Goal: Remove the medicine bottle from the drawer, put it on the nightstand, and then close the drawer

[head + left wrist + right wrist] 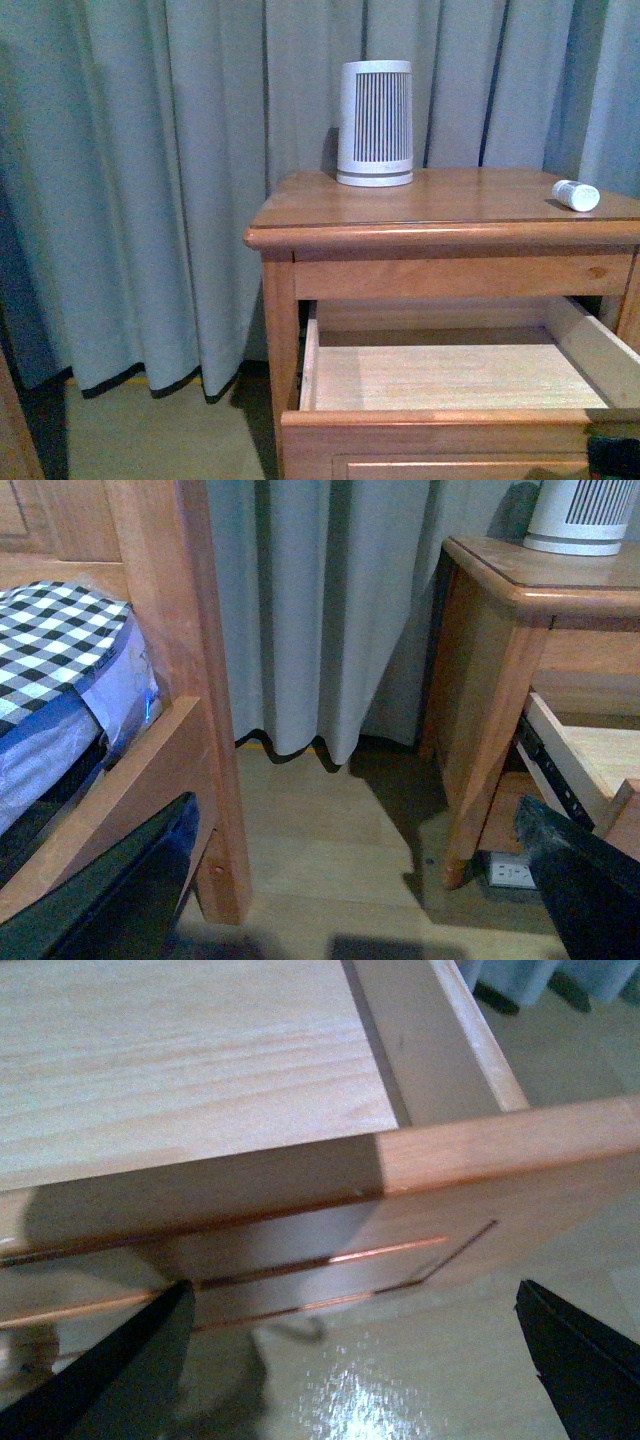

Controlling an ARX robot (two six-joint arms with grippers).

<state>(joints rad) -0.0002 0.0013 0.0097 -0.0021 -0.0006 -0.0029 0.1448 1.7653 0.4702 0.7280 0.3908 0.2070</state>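
The medicine bottle (pixel 576 195), a tiny white cylinder, lies on its side at the right end of the nightstand (pixel 450 200) top. Below it the upper drawer (pixel 430 418) stands pulled out, its pale wood floor bare. My right gripper (pixel 350 1360) is open just in front of the drawer front (pixel 500 1150), with nothing between its dark fingers (pixel 110 1370). My left gripper (pixel 350 900) is open low over the floor, left of the nightstand (pixel 490 680), holding nothing. The bottle does not show in either wrist view.
A white ribbed tapered device (pixel 375 122) stands at the back of the nightstand top. Grey curtains (pixel 150 180) hang behind. A wooden bed frame (pixel 190 680) with checked bedding (pixel 50 640) is at the left. A white socket (pixel 512 870) lies by the nightstand's foot.
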